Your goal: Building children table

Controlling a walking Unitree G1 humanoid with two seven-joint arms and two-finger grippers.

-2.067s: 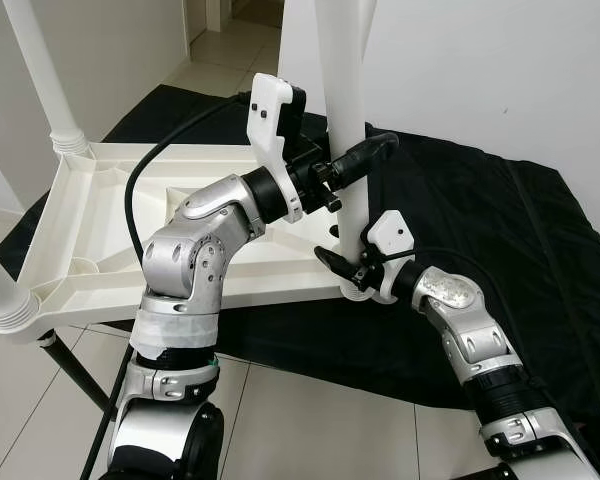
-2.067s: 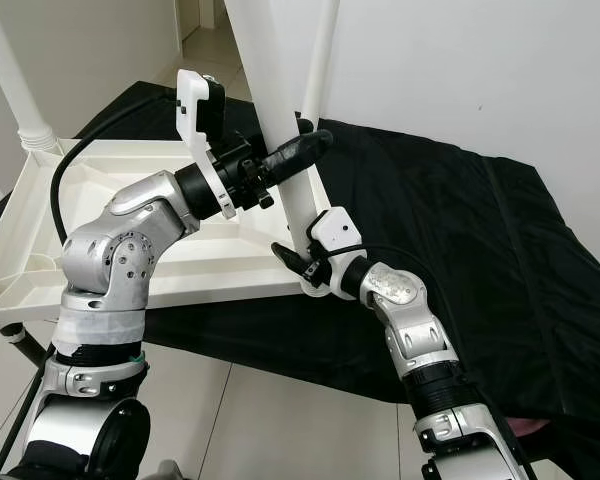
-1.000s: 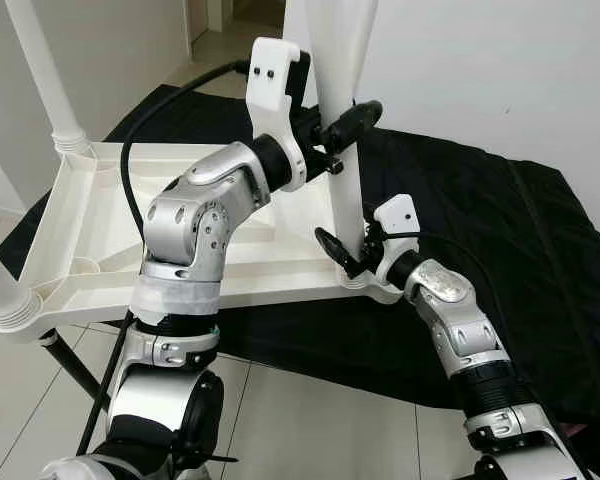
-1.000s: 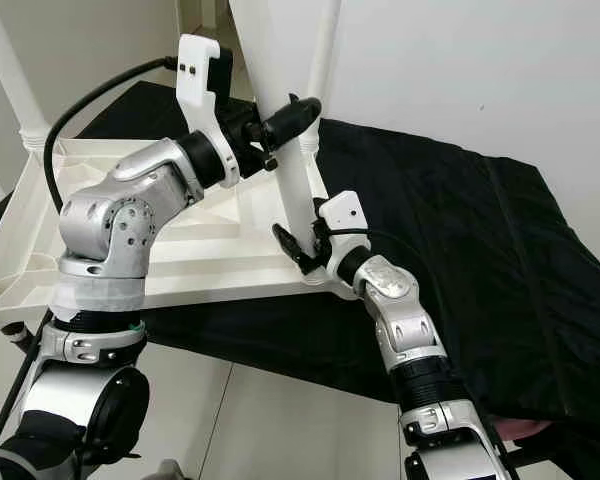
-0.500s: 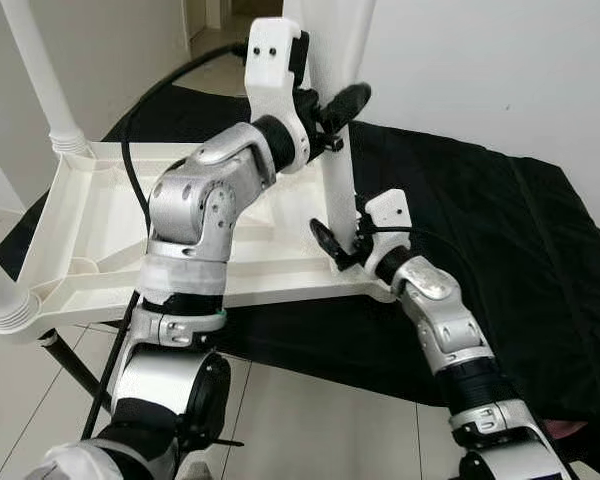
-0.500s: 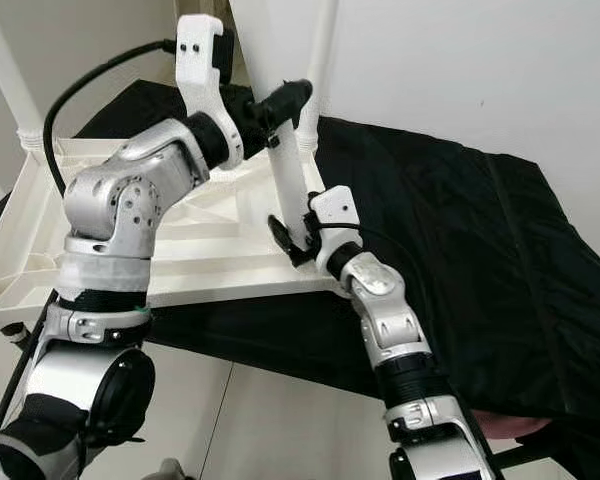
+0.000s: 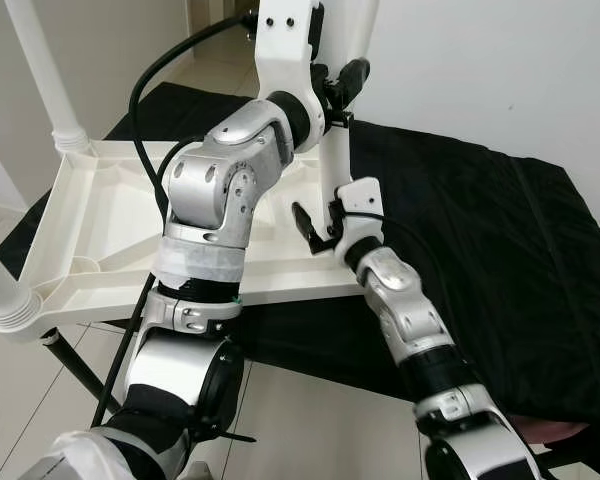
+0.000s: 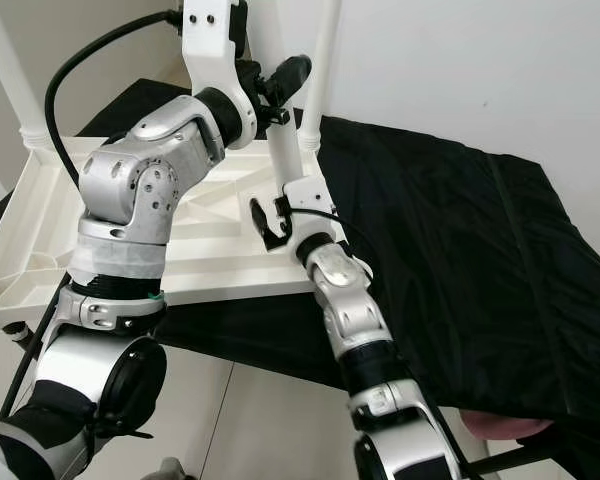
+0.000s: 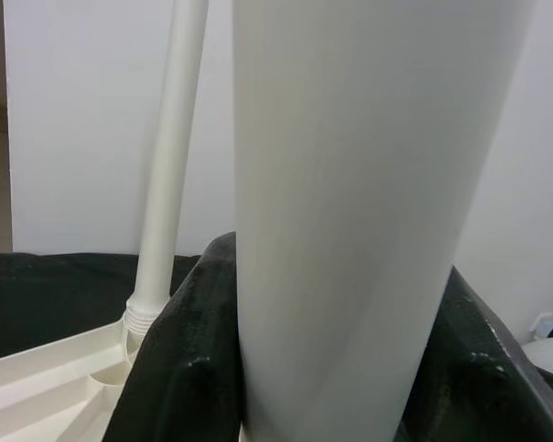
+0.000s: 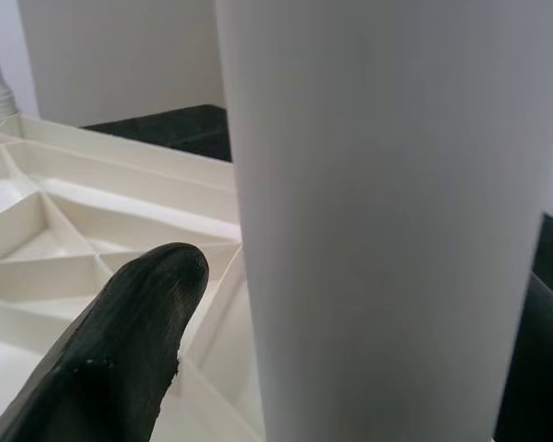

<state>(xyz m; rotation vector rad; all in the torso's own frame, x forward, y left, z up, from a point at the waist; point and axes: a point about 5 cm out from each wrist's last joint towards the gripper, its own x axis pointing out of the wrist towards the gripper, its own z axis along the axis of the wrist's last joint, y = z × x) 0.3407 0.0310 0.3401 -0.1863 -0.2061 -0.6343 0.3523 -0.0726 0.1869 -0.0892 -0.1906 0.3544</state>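
— At the upturned white tabletop [image 7: 90,220], where's the table leg [image 7: 332,170]?
— Upright at its near corner; left gripper [image 7: 342,85] clamps it high, right gripper [image 7: 318,222] is open lower down.

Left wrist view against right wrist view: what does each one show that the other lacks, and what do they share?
Left wrist view alone: two black fingers closed on either side of the thick leg. Right wrist view alone: one black fingertip beside the leg. Both: the thick white table leg close up, a second slim table leg standing in its socket, and the ribbed underside of the white tabletop.
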